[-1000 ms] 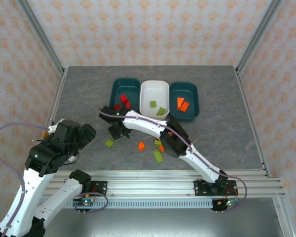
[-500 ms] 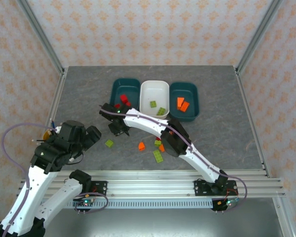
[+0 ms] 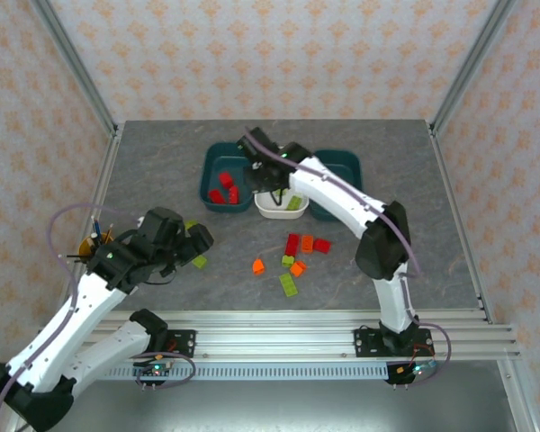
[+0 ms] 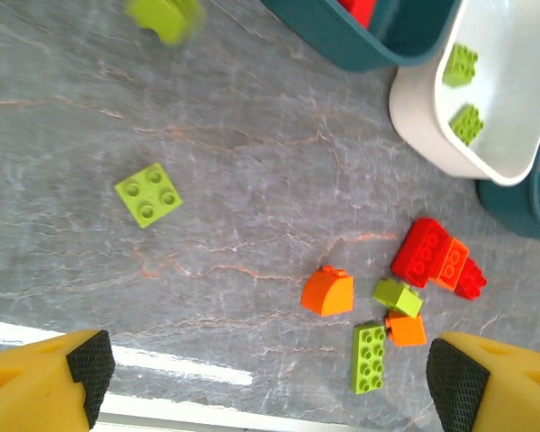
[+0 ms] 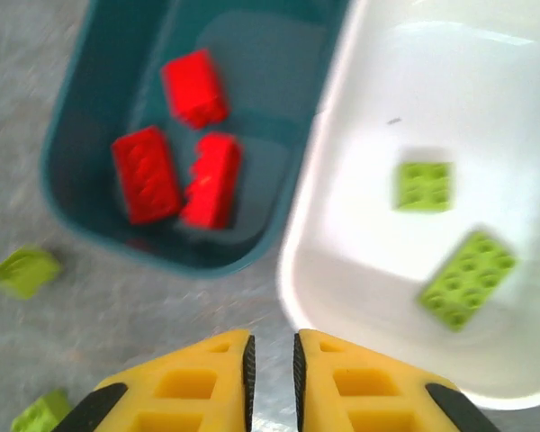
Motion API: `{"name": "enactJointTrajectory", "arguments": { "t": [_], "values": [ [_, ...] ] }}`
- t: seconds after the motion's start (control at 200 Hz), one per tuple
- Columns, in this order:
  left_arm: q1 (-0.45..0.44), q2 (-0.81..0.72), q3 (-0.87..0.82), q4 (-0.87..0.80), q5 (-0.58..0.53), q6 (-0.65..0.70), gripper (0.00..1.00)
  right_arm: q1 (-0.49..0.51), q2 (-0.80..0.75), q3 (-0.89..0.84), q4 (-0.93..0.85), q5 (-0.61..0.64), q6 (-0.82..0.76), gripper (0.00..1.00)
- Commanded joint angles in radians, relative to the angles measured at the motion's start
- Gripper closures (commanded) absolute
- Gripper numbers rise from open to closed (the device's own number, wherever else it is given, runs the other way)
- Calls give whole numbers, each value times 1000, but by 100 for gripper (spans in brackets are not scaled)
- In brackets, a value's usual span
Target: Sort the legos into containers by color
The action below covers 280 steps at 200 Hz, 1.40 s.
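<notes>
The right gripper (image 3: pixel 272 187) is hanging over the near rim of the white tub (image 3: pixel 272 210), where that rim is meeting the dark teal tub (image 3: pixel 214 162) on its left. Its jaws are drawn almost together, leaving only a narrow slit, and nothing is sitting in it. I judge it is empty and free for the next pick. The left gripper (image 4: pixel 268 369) is spreading its jaws wide, carrying nothing. It is facing the loose pieces on the grey worktop (image 4: pixel 252 135) in front of the white tub, probably lining up a grasp there.

The sorting is looking partly done. Three red bricks (image 5: pixel 175 153) are lying in the dark teal tub left of the white tub. Two light green bricks (image 5: pixel 425 185) are lying studs up inside the white tub, apart from each other. The second teal tub (image 3: pixel 345 160), right of the white tub, is partly hiding under the right arm.

In front of the white tub a small cluster is waiting. A red brick (image 4: pixel 421 252) is touching an orange brick (image 4: pixel 447 263), with a rounded orange piece (image 4: pixel 327 291) and a long green brick (image 4: pixel 367 357) close by. A square green plate (image 4: pixel 148 193) is lying alone, well apart from the cluster and further left of the white tub.
</notes>
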Motion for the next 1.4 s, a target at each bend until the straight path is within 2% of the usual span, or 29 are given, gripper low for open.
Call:
{"name": "enactJointTrajectory", "arguments": {
  "t": [0.0,0.075,0.145,0.265,0.385,0.57,0.716,0.971,1.176,1.396],
  "values": [
    [-33,53,38,9,-79,-20,7,-31,21,-42,6,8,18,79],
    [-32,61,78,-72,-171,-31,7,-2,37,-26,5,-7,-19,76],
    [-15,63,112,-126,-215,-30,7,59,64,5,-17,-1,-51,69],
    [32,97,198,-266,-310,-33,7,139,99,26,-13,-30,-30,61],
    [190,172,179,-236,-186,45,7,159,62,-41,64,-57,21,54],
    [421,455,183,-145,-39,110,7,174,-65,-156,180,-135,-28,44],
    [527,650,235,-45,8,94,7,182,-178,-282,253,-184,-23,40],
    [562,862,330,30,-5,61,5,185,-339,-433,273,-184,20,39],
    [571,975,368,52,-38,57,12,186,-420,-484,250,-170,32,38],
    [584,1027,369,85,-61,54,20,185,-458,-495,222,-157,49,38]
  ]
}}
